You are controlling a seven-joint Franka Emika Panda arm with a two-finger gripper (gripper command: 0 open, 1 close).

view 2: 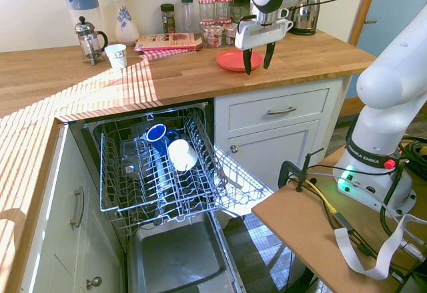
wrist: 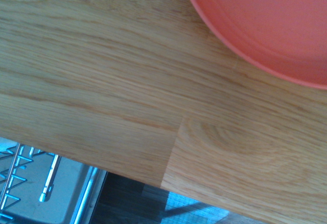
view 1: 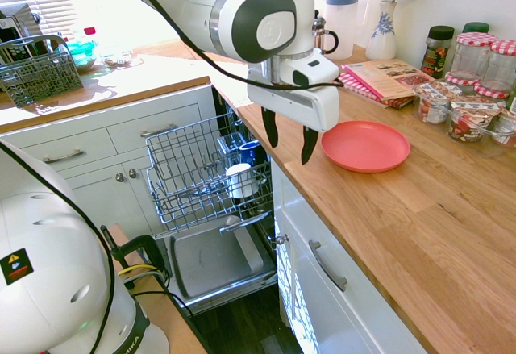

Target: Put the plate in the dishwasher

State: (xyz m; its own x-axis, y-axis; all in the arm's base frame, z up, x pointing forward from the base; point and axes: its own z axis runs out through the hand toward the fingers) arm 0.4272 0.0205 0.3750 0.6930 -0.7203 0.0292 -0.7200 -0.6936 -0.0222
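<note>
In the first exterior view, you have one gripper point(view 1: 289, 138), its two fingers spread apart and holding nothing, above the edge of the table point(view 1: 435, 217). Your one plate point(view 1: 366, 146), coral-red, lies flat on that table, just beside the gripper. Below the table edge you see one dishwasher point(view 1: 211, 185), its door down and its rack out, with two mugs in the rack: one blue point(view 1: 250, 152), one white point(view 1: 241, 181). One cutlery basket point(view 1: 36, 72) stands on the far counter.

In the second exterior view, you can count one French press point(view 2: 89, 42), one patterned cup point(view 2: 116, 56), one vase point(view 2: 125, 23), one blue-lidded pitcher point(view 2: 83, 6) and one kettle point(view 2: 305, 14) on the worktop. The plate is near one magazine.

In the wrist view, you get part of the one plate over bare wood grain, with some rack tines past the table edge.
</note>
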